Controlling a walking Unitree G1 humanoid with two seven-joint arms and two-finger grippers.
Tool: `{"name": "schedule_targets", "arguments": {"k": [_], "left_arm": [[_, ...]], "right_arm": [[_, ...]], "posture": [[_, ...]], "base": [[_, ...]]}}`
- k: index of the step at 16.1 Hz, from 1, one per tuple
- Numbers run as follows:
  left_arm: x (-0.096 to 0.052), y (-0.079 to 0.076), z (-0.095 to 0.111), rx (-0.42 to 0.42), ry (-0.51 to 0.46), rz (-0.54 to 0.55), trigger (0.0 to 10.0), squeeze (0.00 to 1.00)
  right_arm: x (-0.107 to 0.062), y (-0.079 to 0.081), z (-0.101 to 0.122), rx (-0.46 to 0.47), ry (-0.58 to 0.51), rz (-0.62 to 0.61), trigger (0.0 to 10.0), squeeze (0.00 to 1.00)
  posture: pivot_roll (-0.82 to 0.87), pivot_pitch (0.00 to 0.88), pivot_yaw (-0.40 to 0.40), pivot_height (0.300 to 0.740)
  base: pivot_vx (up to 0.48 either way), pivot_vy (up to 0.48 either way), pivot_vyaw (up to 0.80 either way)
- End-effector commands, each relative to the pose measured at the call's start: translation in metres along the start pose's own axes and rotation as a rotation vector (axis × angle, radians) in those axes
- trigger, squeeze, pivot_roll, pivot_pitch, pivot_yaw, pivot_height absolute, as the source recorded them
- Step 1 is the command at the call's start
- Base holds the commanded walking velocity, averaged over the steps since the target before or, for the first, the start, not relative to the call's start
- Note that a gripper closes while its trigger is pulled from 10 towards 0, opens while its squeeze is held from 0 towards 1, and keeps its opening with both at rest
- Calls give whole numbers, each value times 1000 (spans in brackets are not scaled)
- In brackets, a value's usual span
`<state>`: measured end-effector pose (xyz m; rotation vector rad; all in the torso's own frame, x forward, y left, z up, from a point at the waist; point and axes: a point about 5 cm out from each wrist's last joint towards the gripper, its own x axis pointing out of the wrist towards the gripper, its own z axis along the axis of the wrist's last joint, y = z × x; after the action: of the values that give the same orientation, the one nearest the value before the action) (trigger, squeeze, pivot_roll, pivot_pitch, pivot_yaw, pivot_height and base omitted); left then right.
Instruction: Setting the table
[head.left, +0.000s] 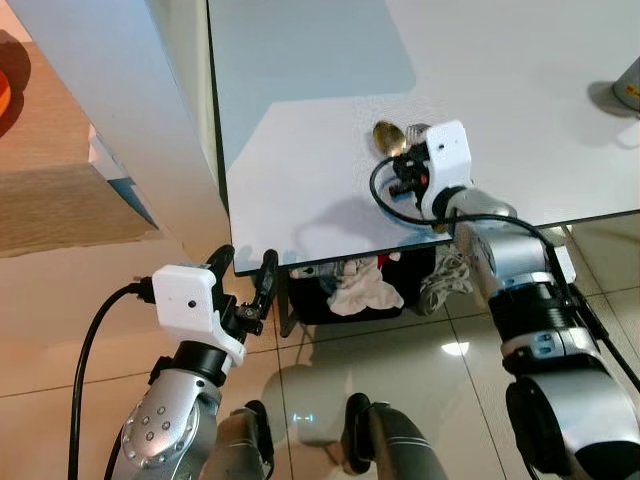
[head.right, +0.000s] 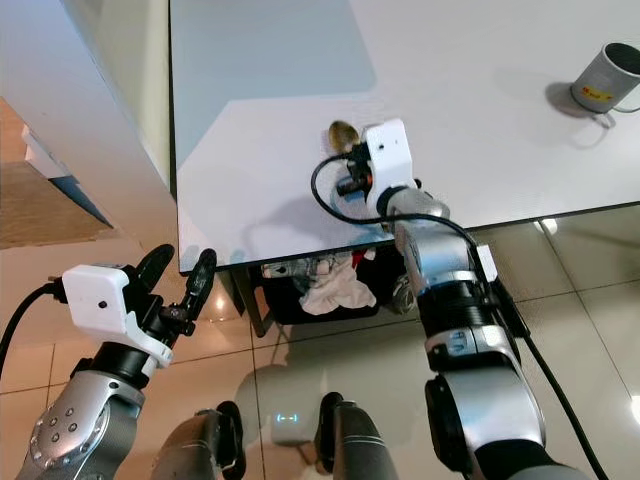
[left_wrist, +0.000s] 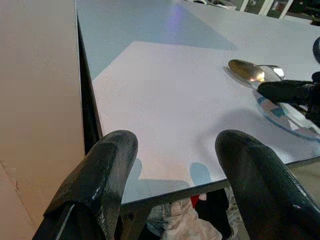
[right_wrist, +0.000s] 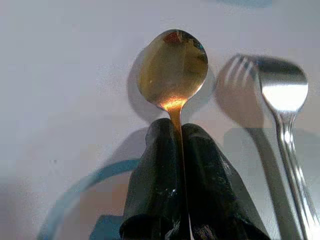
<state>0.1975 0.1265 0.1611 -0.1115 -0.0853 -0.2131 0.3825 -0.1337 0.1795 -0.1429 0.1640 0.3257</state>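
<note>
Right gripper (right_wrist: 176, 150) reaches over the table (head.left: 300, 180), pinching a spoon (right_wrist: 172, 70) – bowl at 12 o'clock; left gripper (left_wrist: 175, 165) gapes empty.

— What is the surface?

— A white table (head.left: 300, 190) with a dark edge; its near left corner points toward the viewer, above a glossy tiled floor (head.left: 420, 370).

— What lies on it?

— A gold spoon (right_wrist: 172, 75), bowl pointing away, near the front edge. Just to its right lies a silver fork (right_wrist: 282, 115), parallel and apart from it. A cable's blue shadow lies at their near ends. Far right stands a grey mug (head.right: 608, 78).
</note>
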Motion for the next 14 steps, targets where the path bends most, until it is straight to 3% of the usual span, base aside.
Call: {"name": "schedule_targets", "arguments": {"k": [1, 3, 4, 5, 6, 11, 14], "left_arm": [[-1, -1, 2, 5, 2, 2, 10000, 0], [0, 0, 6, 7, -11, 4, 10000, 0], [0, 1, 6, 9, -12, 3, 10000, 0], [1, 1, 6, 17, -8, -2, 10000, 0], [1, 2, 6, 30, -6, -6, 10000, 0], [3, 1, 7, 24, -9, -10, 10000, 0], [5, 3, 7, 22, -14, -6, 10000, 0]], "right_arm": [[-3, 0, -8, 13, 19, -7, 10000, 0], [-3, -2, -5, -4, -4, -52, 10000, 0], [-3, -3, -3, -33, -20, -73, 10000, 94], [-3, -3, -3, -25, -20, -78, 10000, 957], [-3, -2, -4, -25, -18, -79, 10000, 1000], [-3, -3, 5, -47, -70, -80, 10000, 1000], [-9, 4, 39, -75, -249, -62, 10000, 1000]], "posture": [[-57, 320, -35, 740], [-46, 318, -29, 740], [-47, 317, -28, 740], [-44, 316, -28, 740], [-45, 317, -26, 740], [-44, 304, -27, 740], [-42, 292, -25, 740]], "base": [[0, 0, 0], [0, 0, 0], [0, 0, 0], [0, 0, 0], [0, 0, 0], [0, 0, 0], [0, 0, 0]]}}
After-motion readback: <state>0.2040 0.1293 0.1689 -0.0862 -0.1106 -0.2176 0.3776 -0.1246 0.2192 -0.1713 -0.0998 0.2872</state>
